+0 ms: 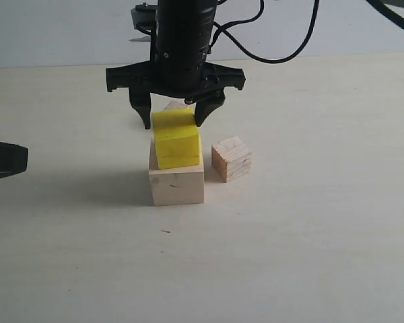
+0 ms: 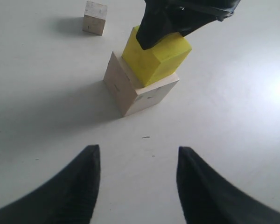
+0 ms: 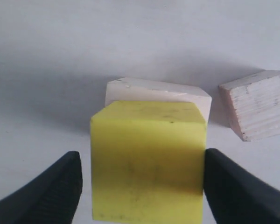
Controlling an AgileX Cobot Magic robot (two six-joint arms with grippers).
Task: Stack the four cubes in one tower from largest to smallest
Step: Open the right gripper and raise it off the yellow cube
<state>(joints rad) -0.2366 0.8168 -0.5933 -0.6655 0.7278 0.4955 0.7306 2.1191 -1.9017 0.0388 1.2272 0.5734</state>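
The bright yellow cube (image 1: 176, 139) rests on the largest pale wood cube (image 1: 177, 185), turned a little askew. My right gripper (image 1: 173, 123) hangs over it, open, with a finger on either side of the yellow cube (image 3: 147, 163). One finger stands clear of it and the other is close against it. The darker grained cube (image 1: 231, 159) sits on the table just right of the stack. The smallest pale cube (image 1: 176, 105) peeks out behind the yellow one and stands alone on the table (image 2: 94, 17). My left gripper (image 2: 137, 158) is open and empty, raised over the table at the left.
A pale table (image 1: 310, 256) with bare surface in front of and around the stack. Black cables (image 1: 283, 47) trail behind the right arm. The left gripper's tip (image 1: 5, 161) pokes in at the left edge.
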